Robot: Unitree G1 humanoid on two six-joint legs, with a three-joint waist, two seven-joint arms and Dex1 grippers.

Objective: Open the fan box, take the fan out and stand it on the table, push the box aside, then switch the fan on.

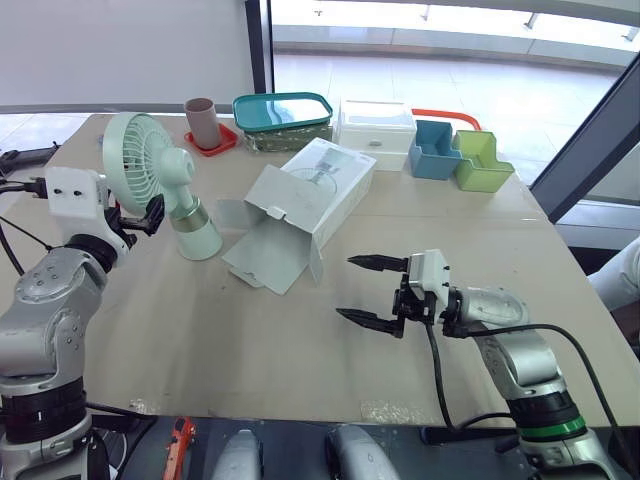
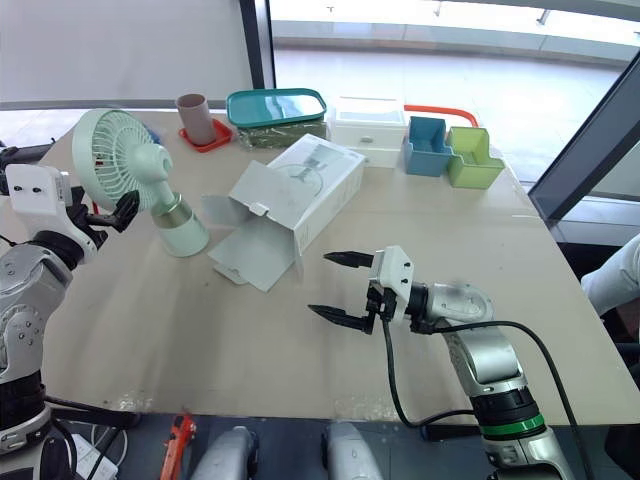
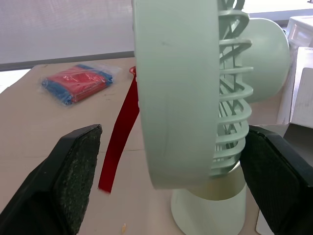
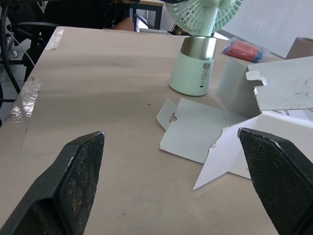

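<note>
Over on the left of the table (image 1: 250,340): got the fan (image 1: 165,190) upright on its base, out of the box (image 1: 320,190).

Can see the left gripper (image 1: 143,213) spread wide right at the fan, which sits between its two fingers in the wrist view; can't tell if either finger actually touches. Got the box lying on its side mid-table just beside the fan, with its end flaps (image 1: 265,255) hanging open toward the near edge. Can see the right gripper (image 1: 347,288) spread open too, holding nothing, hovering over bare tabletop near those flaps but apart from them. Along the far edge, spotted a cup (image 1: 201,120) on a red coaster (image 1: 216,146), a teal-lidded container (image 1: 283,110), a white drawer box (image 1: 376,128), plus a blue bin (image 1: 435,150) and a green bin (image 1: 481,162) side by side.
</note>
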